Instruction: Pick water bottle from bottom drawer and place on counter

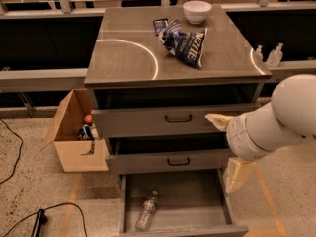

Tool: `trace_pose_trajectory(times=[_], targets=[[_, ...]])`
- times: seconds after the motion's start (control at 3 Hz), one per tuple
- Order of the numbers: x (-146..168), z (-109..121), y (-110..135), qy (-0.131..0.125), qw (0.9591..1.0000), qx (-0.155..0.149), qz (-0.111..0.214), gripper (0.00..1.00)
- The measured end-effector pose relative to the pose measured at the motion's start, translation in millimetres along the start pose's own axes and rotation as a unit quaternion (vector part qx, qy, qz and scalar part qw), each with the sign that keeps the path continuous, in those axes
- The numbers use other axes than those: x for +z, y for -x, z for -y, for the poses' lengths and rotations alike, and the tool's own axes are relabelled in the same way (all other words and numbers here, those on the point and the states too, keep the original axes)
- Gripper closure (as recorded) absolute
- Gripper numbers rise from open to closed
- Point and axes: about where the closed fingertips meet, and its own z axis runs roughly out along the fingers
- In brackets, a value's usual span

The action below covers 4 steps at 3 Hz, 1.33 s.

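Camera view looks down on the grey desk point(123, 58), whose top carries a chip bag point(185, 42) and, behind it, a white bowl point(197, 11). A white arm point(286, 115) reaches in from the right. Under two shallower drawers, the bottom drawer point(192, 201) is pulled out. A cardboard box point(74, 142) sits on the floor left of the desk. The claw point(217, 153) hangs in front of the right end of the two upper drawers, its two beige fingers point(217, 120) spread well apart and gripping nothing. The bottle point(147, 211) lies on its side on the drawer floor, left of centre and near the front panel, cap pointing toward the back. It is below and to the left of the claw, well apart from it.
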Motion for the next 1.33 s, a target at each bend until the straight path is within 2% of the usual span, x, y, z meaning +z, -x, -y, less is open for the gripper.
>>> trace_pose_trajectory(times=[0.33,0.67,1.0,1.33], targets=[[8,-3,-8,-0.015,0.9998,-0.003,-0.008,0.0],[46,-9,-26,-0.028,0.998,-0.053,-0.021,0.0],[88,-9,-40,-0.03,0.9904,-0.133,-0.017,0.0],[125,-11,-49,-0.028,0.9795,-0.2,0.004,0.0]])
